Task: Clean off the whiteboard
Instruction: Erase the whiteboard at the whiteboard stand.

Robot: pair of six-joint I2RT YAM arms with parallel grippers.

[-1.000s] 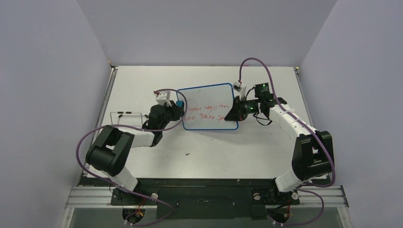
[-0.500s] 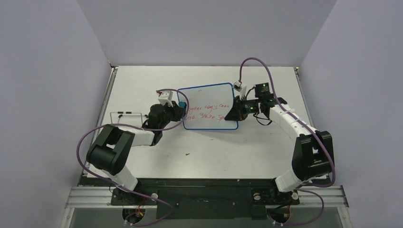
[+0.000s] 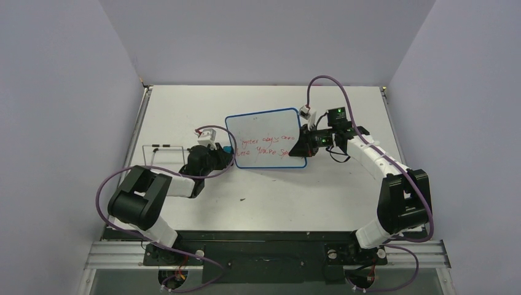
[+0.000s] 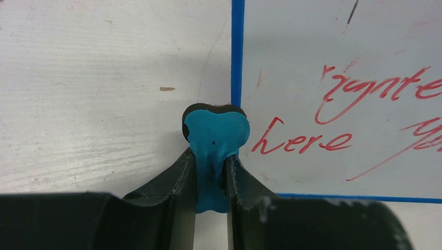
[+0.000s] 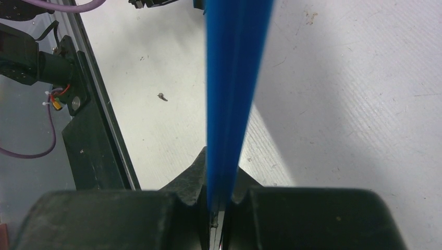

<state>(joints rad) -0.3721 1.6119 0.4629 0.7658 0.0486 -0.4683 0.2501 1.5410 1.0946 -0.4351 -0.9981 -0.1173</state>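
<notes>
The whiteboard (image 3: 264, 136), white with a blue rim and two lines of red handwriting, is held up over mid-table. My left gripper (image 3: 222, 153) is shut on a blue-and-black eraser (image 4: 216, 134) by its narrow waist. The eraser's head straddles the whiteboard's (image 4: 339, 78) left rim, near the lower left corner and just left of the word "here". My right gripper (image 3: 305, 146) is shut on the board's right edge. In the right wrist view that blue rim (image 5: 232, 78) runs edge-on straight out from between the fingers (image 5: 190, 179). The writing is hidden there.
A thin white wire frame (image 3: 164, 147) stands on the table left of the left gripper. The table's white surface (image 3: 276, 196) stretches to a black rail (image 3: 264, 236) at the near edge. Grey walls close off the left, right and back.
My left gripper with the eraser has slid toward the near left, from the board's upper left writing to its lower left rim. The board shifted slightly left. The right gripper kept its hold.
</notes>
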